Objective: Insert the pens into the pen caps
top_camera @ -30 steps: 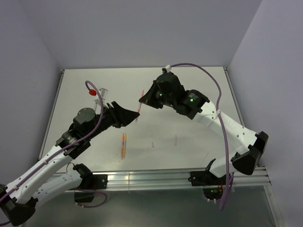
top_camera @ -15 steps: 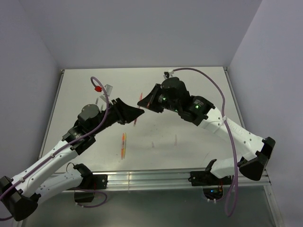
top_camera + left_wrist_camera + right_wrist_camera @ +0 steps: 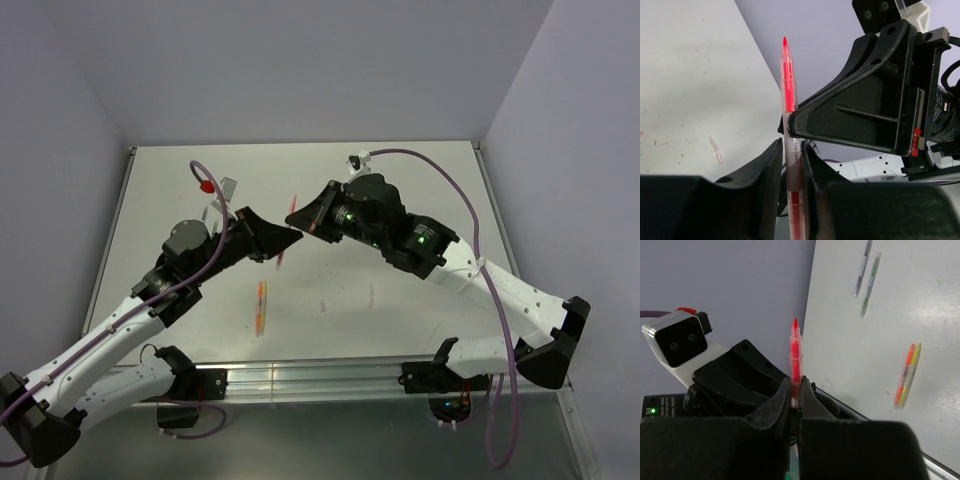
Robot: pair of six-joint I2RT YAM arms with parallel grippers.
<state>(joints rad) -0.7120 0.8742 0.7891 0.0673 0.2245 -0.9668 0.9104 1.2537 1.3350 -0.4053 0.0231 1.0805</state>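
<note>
A red pen (image 3: 293, 203) with a whitish barrel is held in the air between both grippers, above the table's middle. My left gripper (image 3: 297, 238) is closing on the barrel (image 3: 793, 155). The red tip (image 3: 785, 42) sticks up past the right fingers (image 3: 850, 120), which cross the pen. My right gripper (image 3: 291, 217) is shut on the same pen (image 3: 796, 360), with the left gripper's black body (image 3: 735, 375) right behind it. A clear sleeve surrounds the red upper part; I cannot tell whether it is a cap.
An orange and yellow pen pair (image 3: 261, 305) lies on the white table (image 3: 420, 190), also in the right wrist view (image 3: 906, 375). A grey pen (image 3: 861, 267) and a green pen (image 3: 870, 285) lie side by side. A small translucent piece (image 3: 715, 150) lies on the table.
The two grippers have closed in on each other. The left one moved up and right, the right one shifted left, and they now meet on the red pen.
</note>
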